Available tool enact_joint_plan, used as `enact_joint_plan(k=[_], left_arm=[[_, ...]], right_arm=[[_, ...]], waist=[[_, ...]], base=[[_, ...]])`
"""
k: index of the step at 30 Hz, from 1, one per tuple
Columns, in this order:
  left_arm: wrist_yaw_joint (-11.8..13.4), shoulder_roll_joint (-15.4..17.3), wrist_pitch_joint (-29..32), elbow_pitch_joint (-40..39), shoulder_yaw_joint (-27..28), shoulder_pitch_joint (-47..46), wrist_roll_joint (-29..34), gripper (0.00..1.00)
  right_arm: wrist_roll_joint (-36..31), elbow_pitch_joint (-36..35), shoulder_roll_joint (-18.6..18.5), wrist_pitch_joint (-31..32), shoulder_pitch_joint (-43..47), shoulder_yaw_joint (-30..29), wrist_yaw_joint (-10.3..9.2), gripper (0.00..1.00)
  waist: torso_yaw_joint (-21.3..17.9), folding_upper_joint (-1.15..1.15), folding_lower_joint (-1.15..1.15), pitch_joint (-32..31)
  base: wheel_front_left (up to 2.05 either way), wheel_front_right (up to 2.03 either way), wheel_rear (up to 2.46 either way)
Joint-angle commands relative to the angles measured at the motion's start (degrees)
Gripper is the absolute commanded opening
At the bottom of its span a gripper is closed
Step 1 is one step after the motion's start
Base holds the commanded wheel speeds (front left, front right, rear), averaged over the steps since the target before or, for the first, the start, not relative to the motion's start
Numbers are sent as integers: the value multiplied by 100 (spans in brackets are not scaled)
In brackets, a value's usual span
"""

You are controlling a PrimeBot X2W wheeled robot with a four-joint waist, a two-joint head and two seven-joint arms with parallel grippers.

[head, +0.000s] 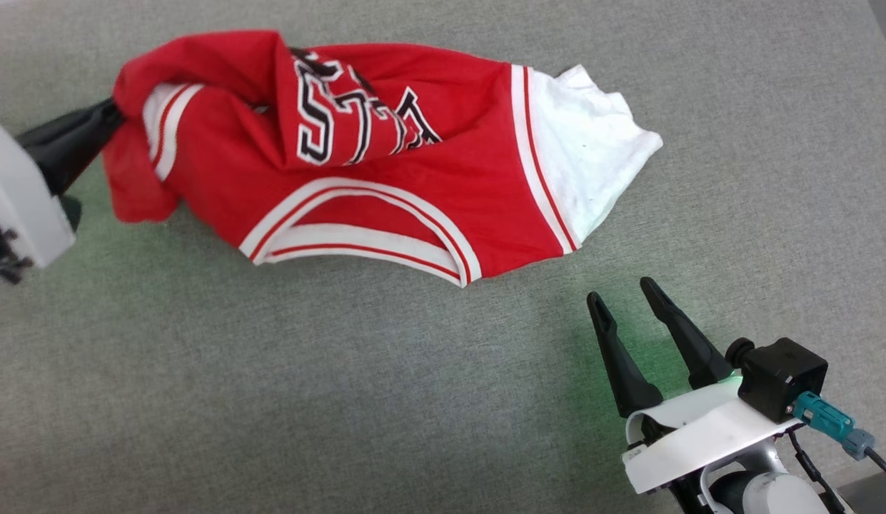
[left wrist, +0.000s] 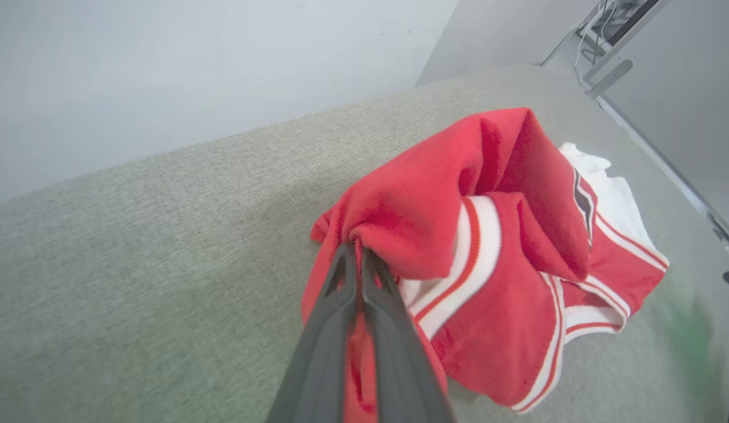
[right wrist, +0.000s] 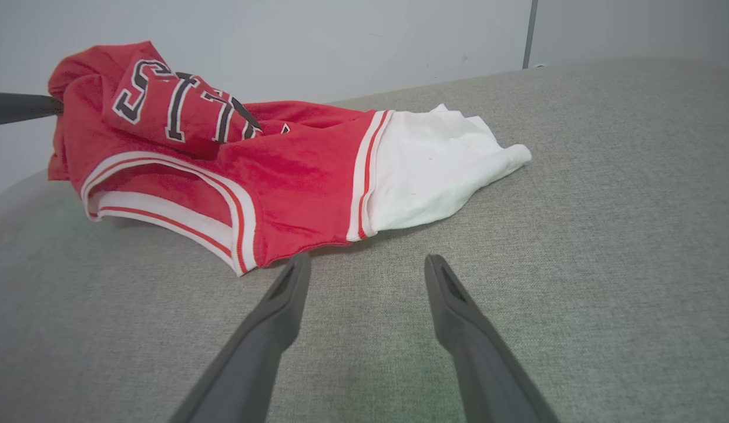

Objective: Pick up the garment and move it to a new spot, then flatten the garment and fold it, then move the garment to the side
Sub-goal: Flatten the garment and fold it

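Note:
The garment (head: 385,164) is a red jersey with white sleeves, striped trim and black lettering, lying bunched across the upper middle of the grey surface. My left gripper (head: 113,111) is shut on the garment's left edge, lifting a fold of red cloth there. In the left wrist view the two dark fingers (left wrist: 341,305) pinch the garment (left wrist: 487,247) at their tips. My right gripper (head: 623,290) stands open at the lower right, just short of the garment's near hem. From the right wrist the garment (right wrist: 294,158) lies just past the open gripper (right wrist: 367,261), its white sleeve to the right.
The grey fabric surface (head: 271,400) spreads wide in front of and to the right of the garment. A pale wall (left wrist: 194,70) rises behind the surface's far edge. A metal rail and cables (left wrist: 622,53) run along the far side.

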Motion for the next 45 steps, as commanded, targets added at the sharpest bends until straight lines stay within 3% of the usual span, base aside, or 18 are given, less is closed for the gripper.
enact_joint_plan(k=[1,6,12,13,14,24,33,45], left_arm=[[-35,139,59,-98,-71,-3,171,0],[44,388,152,52,-240,249,257,0],[17,291,32,523,-360,364,440,3],[6,284,-3,581,-363,348,473,38],[-11,298,-54,625,-337,243,504,100],[-36,523,287,-87,-285,-274,721,100],[-36,810,1692,-1222,-584,-428,305,100],[67,610,2285,-452,-568,-769,280,100]], right_arm=[[-16,-42,11,11,71,-5,-6,100],[14,-57,12,-4,103,23,-6,100],[39,-35,11,-33,101,40,-6,100],[32,-37,11,-26,105,23,-6,100],[6,-53,11,-3,123,-24,-6,100],[-5,-40,11,71,31,-60,-6,100],[57,-18,12,6,18,27,-6,100],[100,3,12,-130,46,121,-6,100]], waist=[[-9,0,0,4],[-43,0,0,42],[-43,0,0,62],[-32,0,0,51],[6,0,0,22],[196,0,0,-85],[69,0,0,1],[-154,0,0,171]], base=[[0,0,0],[0,0,0],[0,0,0],[0,0,0],[0,0,0],[0,0,0],[0,0,0],[0,0,0]])
